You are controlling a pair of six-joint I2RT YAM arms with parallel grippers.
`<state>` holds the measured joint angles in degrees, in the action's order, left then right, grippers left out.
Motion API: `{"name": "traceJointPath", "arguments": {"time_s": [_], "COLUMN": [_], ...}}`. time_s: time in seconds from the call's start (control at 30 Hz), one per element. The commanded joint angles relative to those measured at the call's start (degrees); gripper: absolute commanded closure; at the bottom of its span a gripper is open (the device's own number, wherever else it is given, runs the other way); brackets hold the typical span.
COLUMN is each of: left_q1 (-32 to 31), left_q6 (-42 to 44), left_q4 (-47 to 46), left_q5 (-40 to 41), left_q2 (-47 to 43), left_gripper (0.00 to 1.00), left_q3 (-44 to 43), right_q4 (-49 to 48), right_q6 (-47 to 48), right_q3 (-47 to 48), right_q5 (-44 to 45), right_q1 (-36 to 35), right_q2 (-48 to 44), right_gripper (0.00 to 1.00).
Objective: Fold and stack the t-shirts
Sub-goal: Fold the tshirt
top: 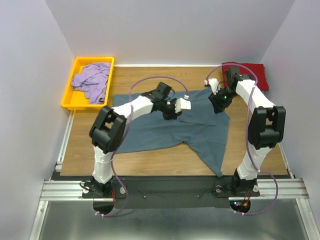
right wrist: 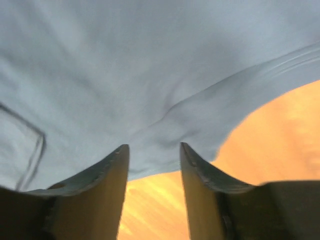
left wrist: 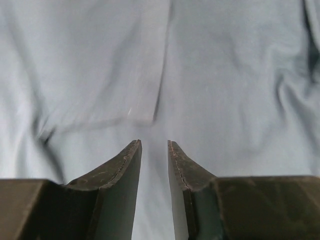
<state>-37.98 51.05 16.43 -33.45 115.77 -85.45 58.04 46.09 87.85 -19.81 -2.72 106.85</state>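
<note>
Left fingers [left wrist: 125, 170] hung slightly spread, pinching nothing. Three cotton shirts: one pale lavender t-shirt [top: 92, 80] crumpled in one yellow plastic tray [top: 67, 97] at left, one slate blue-grey t-shirt [top: 150, 132] across the wooden table [top: 150, 162], one dark red t-shirt [top: 252, 72] far right. Right fingers [right wrist: 107, 180], spread and empty, hovered over the blue-grey edge.

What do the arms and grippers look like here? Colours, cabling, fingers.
Both the left arm and right arm have white links with bulky black joint housings. A thin lilac cable loops loosely along each. The left gripper and right gripper each carry two dark, curved fingers tapering to thin tips. No markings readable.
</note>
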Motion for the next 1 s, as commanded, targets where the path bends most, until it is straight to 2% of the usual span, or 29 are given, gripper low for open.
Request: {"name": "traceJointPath", "arguments": {"time_s": [0.0, 0.07, 0.1, 0.2, 0.3, 0.4, 0.57, 0.73, 0.87, 0.97], "left_q1": [7.7, 11.1, 12.6, 18.7, 24.0, 27.7, 30.9, 31.9, 32.4, 32.4], "left_q6": [-9.6, -16.0, -17.8, -22.6, -30.1, -33.3, -34.5, -34.1, -33.6, -33.2], "left_q4": [-7.3, -9.4, -10.2, -11.7, -11.8, -11.2, -7.6, -4.5, 0.1, 4.3], "left_q5": [-3.4, -2.5, -2.0, -0.5, 1.3, 4.5, 7.9, 15.1, 18.6, 19.7], "left_q2": [-10.7, -11.6, -11.6, -10.0, -7.2, -4.6, -0.9, 3.8, 9.1, 13.9], "left_gripper": [0.61, 0.61, 0.61, 0.62, 0.62, 0.62, 0.64, 0.66, 0.67, 0.69], "left_q3": [3.9, 4.3, 4.4, 3.1, 1.2, -0.7, -2.5, -3.6, -7.5, -15.2], "right_q4": [-2.7, -5.3, -6.0, -7.2, -8.7, -9.3, -9.7, -10.5, -10.8, -10.7], "right_q6": [-10.1, -14.2, -18.4, -23.5, -28.8, -31.2, -31.3, -31.0, -31.4, -31.7], "right_q3": [10.6, 14.6, 16.3, 24.7, 30.9, 34.4, 32.6, 28.1, 30.5, 34.0], "right_q5": [-4.0, -4.6, -4.9, -5.9, -3.3, -0.8, 8.3, 13.1, 16.5, 15.9], "right_q1": [0.6, 0.5, 0.5, 0.6, 0.5, 0.5, 0.6, 0.7, 0.7, 0.7], "right_q2": [5.0, 7.9, 9.3, 16.6, 23.0, 27.6, 29.7, 29.3, 32.2, 34.8], "right_gripper": [0.53, 0.53, 0.53, 0.53, 0.54, 0.54, 0.54, 0.53, 0.51, 0.49]}}
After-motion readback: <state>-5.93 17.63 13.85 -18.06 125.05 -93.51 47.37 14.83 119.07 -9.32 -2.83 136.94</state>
